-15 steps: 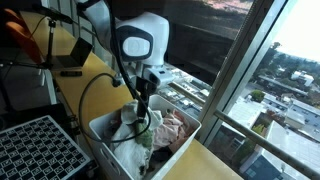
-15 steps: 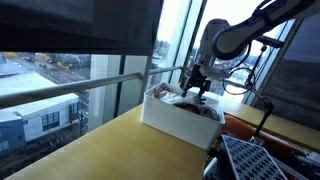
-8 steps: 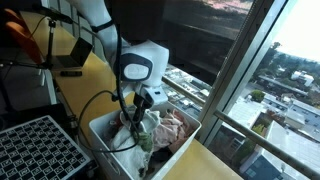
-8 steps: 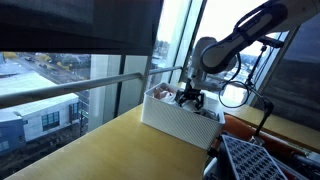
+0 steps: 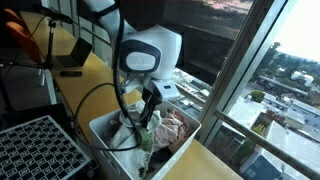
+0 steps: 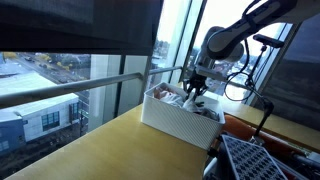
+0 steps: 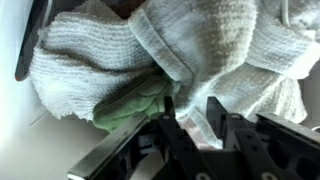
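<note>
One Gripper, One Towel

Gripper point(image 7: 192, 110) is closing on a fold of the white towel point(image 7: 100, 60) between its fingers, down inside the bin point(image 6: 175, 118). Towel is lying bunched inside the bin, overlapping a green cloth point(image 7: 125, 108).

Colours at the laundry bin.
White bin point(image 5: 100, 132) on yellow-tan tabletop point(image 6: 90, 150); off-white ribbed towel point(image 7: 110, 50), pale green cloth point(image 7: 130, 108) at its 6 o'clock; pinkish cloth point(image 5: 178, 127); black gripper point(image 7: 192, 112); black grid-pattern tray point(image 5: 38, 150).
</note>
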Motion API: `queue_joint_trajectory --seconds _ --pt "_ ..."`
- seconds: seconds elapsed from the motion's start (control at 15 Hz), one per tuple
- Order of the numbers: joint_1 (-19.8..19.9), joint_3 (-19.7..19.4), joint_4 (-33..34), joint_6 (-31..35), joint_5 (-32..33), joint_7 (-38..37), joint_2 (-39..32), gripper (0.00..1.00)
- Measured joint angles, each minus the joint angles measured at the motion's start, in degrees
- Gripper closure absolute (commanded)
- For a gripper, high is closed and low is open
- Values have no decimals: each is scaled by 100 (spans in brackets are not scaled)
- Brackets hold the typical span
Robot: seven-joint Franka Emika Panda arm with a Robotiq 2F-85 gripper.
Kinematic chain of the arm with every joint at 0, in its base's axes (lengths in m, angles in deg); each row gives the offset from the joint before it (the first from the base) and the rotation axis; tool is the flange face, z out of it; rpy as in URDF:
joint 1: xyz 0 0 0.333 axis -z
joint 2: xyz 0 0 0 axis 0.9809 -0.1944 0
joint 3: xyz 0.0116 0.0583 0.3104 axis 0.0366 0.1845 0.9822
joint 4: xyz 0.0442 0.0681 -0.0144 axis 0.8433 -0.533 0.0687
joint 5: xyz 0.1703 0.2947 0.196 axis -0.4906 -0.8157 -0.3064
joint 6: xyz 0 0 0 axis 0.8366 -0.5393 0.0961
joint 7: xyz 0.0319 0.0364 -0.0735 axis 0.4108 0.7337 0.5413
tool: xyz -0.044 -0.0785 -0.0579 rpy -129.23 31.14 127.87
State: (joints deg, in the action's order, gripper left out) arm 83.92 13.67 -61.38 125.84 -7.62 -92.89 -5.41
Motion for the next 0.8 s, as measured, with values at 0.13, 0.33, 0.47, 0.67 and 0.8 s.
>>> queue_joint_trajectory --seconds 0.13,0.33,0.47,0.67,0.8 --pt "75 -30 -20 -176 -68 54 290 100" --pt "148 -60 -14 -491 -102 112 697 100" --pt "164 -61 -7 -669 -102 148 937 72" --pt "129 -42 -26 -796 -93 325 1175 52" --pt "61 12 -68 -787 -86 491 1197 37"
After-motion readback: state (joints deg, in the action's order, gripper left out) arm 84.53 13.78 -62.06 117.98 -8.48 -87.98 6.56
